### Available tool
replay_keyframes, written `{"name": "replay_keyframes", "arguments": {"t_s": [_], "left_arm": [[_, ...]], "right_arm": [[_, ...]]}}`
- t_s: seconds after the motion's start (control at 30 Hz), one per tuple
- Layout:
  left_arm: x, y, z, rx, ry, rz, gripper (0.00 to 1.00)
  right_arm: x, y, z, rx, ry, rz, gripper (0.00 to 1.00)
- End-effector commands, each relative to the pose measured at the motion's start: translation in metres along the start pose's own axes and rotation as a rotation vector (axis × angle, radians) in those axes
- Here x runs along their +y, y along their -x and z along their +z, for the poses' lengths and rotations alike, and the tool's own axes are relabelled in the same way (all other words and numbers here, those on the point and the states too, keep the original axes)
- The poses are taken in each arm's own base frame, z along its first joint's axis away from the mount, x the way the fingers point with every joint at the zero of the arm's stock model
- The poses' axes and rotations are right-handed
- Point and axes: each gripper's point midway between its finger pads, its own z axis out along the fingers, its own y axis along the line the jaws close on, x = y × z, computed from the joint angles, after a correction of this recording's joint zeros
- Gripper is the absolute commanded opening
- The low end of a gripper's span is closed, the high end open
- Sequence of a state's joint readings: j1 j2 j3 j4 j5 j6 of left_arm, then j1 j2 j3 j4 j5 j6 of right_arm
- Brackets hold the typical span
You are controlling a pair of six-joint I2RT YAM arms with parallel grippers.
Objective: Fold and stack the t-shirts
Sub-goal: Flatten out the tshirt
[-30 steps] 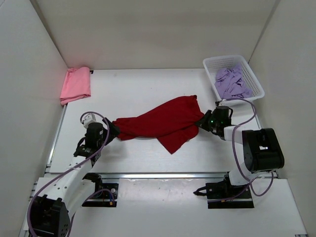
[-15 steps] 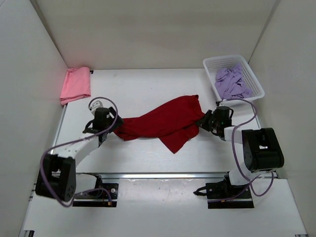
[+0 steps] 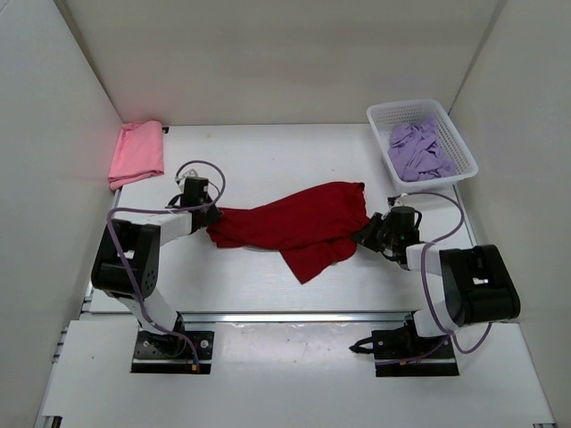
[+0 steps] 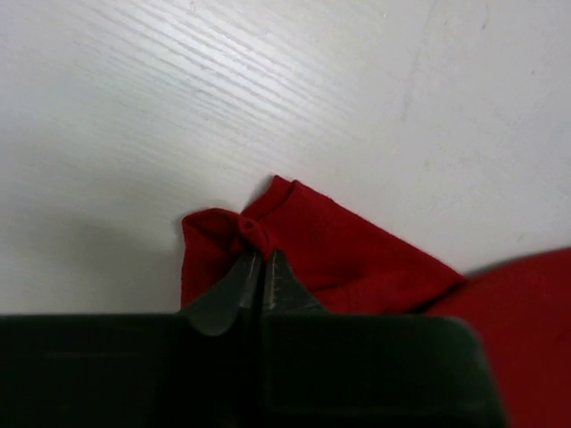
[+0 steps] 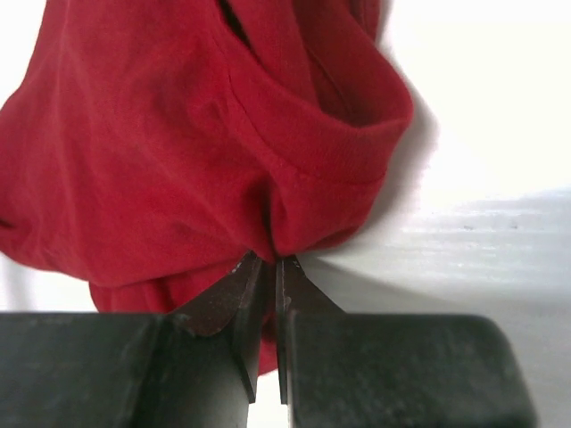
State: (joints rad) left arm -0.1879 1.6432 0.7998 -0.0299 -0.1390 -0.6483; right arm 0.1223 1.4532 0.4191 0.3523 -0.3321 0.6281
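The jaws of my left gripper [image 4: 261, 259] and my right gripper [image 5: 268, 260] were each pinched on one end of the red shirt [image 3: 294, 225], which lay between them on the table [image 3: 268, 160].

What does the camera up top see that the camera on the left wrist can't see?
Only the top view shows the pink shirt, the white basket holding the lavender shirt, and the right gripper at the right end of the dark red shirt. Only the left wrist view shows, up close, the left gripper pinched shut on a bunched corner of that shirt. Both show the dark red shirt lying on the white table.
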Motion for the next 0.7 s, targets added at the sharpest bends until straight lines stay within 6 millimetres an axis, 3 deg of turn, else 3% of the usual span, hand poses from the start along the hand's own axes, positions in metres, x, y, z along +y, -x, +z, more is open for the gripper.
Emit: {"name": "replay_keyframes", "arguments": {"t_s": [0.0,0.1,0.17,0.27,0.3,0.37,0.4,0.43,0.47,0.5,0.53,0.57,0.6,0.67], "left_arm": [[-0.029,0.027,-0.005,-0.035,-0.072,0.023,0.0],[-0.059,0.055,-0.027,-0.089,-0.136,0.054,0.0],[-0.076,0.078,-0.055,-0.162,-0.19,0.056,0.0],[-0.061,0.086,-0.087,-0.231,-0.219,-0.002,0.0],[-0.049,0.095,-0.093,-0.279,-0.201,-0.034,0.01],[-0.014,0.083,-0.107,-0.316,-0.164,-0.096,0.06],[-0.004,0.085,-0.118,-0.357,-0.165,-0.14,0.18],[0.012,0.061,-0.11,-0.324,-0.154,-0.185,0.37],[0.024,0.041,-0.108,-0.298,-0.153,-0.193,0.46],[0.029,0.033,-0.107,-0.281,-0.152,-0.21,0.62],[0.041,0.021,-0.103,-0.261,-0.125,-0.21,0.72],[0.042,0.022,-0.103,-0.262,-0.121,-0.201,0.75],[0.051,0.018,-0.1,-0.239,-0.094,-0.206,0.86],[0.046,0.03,-0.104,-0.251,-0.111,-0.212,0.88]], "right_arm": [[-0.001,0.016,-0.002,-0.05,0.022,-0.004,0.0],[0.013,0.041,-0.001,-0.099,0.059,-0.005,0.0],[0.02,0.064,-0.002,-0.141,0.071,-0.004,0.0],[0.026,0.092,-0.006,-0.2,0.08,0.002,0.0],[0.023,0.099,-0.006,-0.212,0.073,0.009,0.0],[0.028,0.108,-0.009,-0.234,0.083,0.009,0.0],[0.028,0.111,-0.008,-0.241,0.082,0.007,0.0],[0.017,0.118,-0.007,-0.253,0.059,0.026,0.0],[0.02,0.125,-0.008,-0.265,0.066,0.027,0.0],[0.012,0.122,-0.002,-0.238,0.049,0.04,0.0],[0.013,0.126,0.004,-0.228,0.051,0.041,0.0],[0.009,0.129,0.008,-0.212,0.055,0.056,0.0],[0.007,0.127,0.011,-0.192,0.055,0.057,0.0],[0.007,0.129,0.015,-0.182,0.06,0.063,0.03]]}}
